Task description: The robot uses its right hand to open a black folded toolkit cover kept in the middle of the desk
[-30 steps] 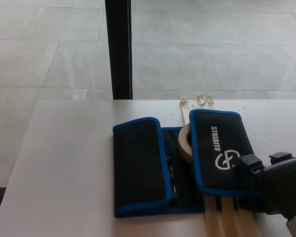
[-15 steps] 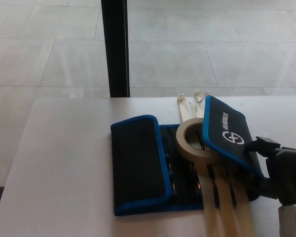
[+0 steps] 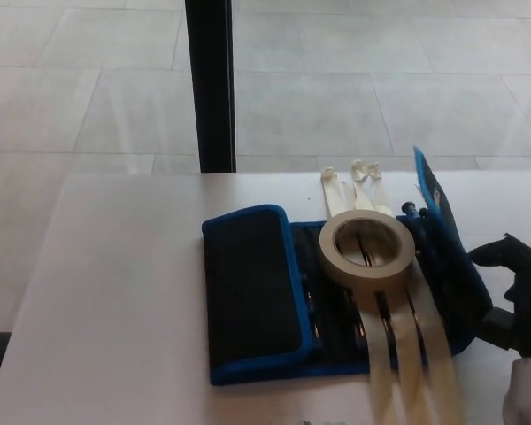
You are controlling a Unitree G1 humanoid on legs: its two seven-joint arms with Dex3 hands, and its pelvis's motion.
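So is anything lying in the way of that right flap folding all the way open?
Nothing visible does. The right flap stands on edge beside the right hand, and the desk beyond it looks bare. The tape roll sits inside, on the other side.

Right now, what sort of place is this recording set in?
Probably an indoor lab or office space, though little shows. A plain white desk stands on a floor of large grey tiles, with a black post behind it. A toolkit cover and a tape roll suggest a staged test.
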